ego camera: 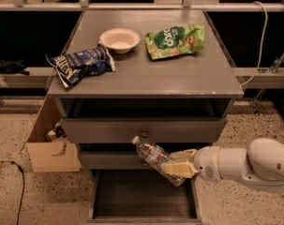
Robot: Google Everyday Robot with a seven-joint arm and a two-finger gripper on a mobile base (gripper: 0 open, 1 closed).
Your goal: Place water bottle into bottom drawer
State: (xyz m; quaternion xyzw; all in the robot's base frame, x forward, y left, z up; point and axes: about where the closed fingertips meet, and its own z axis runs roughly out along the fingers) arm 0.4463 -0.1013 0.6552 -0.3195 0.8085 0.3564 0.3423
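The water bottle is a small clear plastic bottle with a white cap and a red-and-white label. It is held tilted, cap up and to the left, in front of the middle drawer. My gripper comes in from the right on a white arm and is shut on the bottle's lower end. The bottom drawer is pulled open below, a shallow tray with a dark floor and low grey sides. The bottle hangs above its right rear part.
On the cabinet top lie a white bowl, a dark blue chip bag and a green snack bag. The top drawer is slightly out. A cardboard box stands at the left on the speckled floor.
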